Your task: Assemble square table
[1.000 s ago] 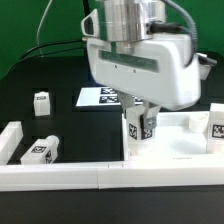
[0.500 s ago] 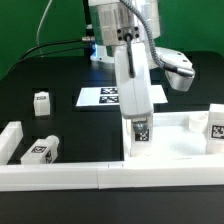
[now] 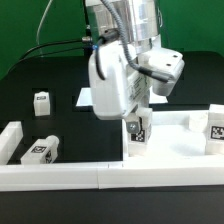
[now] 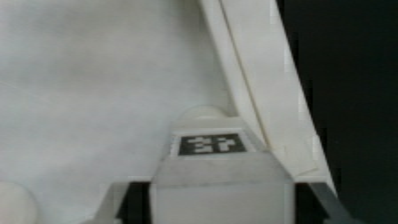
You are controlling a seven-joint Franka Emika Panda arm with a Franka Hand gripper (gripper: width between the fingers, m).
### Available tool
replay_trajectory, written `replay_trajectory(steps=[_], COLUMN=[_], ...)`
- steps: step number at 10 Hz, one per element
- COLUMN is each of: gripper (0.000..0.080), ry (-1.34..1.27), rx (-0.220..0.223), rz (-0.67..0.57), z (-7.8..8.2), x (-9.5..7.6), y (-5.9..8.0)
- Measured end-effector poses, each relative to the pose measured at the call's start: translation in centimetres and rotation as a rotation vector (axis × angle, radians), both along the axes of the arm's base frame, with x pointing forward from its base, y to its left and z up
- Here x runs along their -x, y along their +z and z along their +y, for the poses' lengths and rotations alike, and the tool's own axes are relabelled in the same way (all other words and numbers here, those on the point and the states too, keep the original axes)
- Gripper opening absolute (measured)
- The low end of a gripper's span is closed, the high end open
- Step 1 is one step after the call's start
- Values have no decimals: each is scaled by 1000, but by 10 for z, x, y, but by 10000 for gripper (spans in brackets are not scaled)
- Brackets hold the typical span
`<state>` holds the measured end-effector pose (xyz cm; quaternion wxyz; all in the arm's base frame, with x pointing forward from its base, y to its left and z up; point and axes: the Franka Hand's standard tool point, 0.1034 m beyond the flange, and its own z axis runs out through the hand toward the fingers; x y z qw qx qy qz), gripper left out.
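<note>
The white square table top (image 3: 172, 152) lies at the exterior view's right, against the low white wall. One tagged white leg (image 3: 135, 134) stands upright in its near-left corner, and my gripper (image 3: 134, 117) is shut on that leg from above. In the wrist view the leg (image 4: 214, 142) fills the gap between both dark fingers (image 4: 128, 205), with the table top's raised rim (image 4: 240, 70) beside it. A second leg (image 3: 215, 125) stands at the top's right corner. A third leg (image 3: 41, 103) stands on the black table, and another (image 3: 40, 150) lies by the wall.
The long low white wall (image 3: 60, 176) runs along the front with a short arm (image 3: 10, 135) at its left end. The marker board (image 3: 86, 97) lies behind, half hidden by my hand. Black cables trail at the back left.
My hand has turned about its upright axis, from broadside to edge-on and further round, with the leg turning in place in the corner. The other legs have not moved.
</note>
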<state>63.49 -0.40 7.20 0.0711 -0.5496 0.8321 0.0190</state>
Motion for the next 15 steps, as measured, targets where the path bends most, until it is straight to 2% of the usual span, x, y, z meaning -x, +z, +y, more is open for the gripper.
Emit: replay_trajectory(steps=[3, 5, 6, 7, 8, 9, 11, 13, 15], gripper=[296, 301, 380, 380, 516, 624, 643, 648, 649], ry=[-230, -229, -220, -209, -153, -81, -26, -31, -29], rx=[-26, -23, -23, -21, -20, -26, -49, -43, -43], rz=[21, 22, 22, 20, 8, -10, 4, 14, 14], z=[-5, -6, -6, -5, 0, 7, 23, 19, 20], x=[4, 5, 5, 5, 5, 9, 21, 22, 22], y=[0, 0, -1, 0, 6, 20, 40, 31, 31])
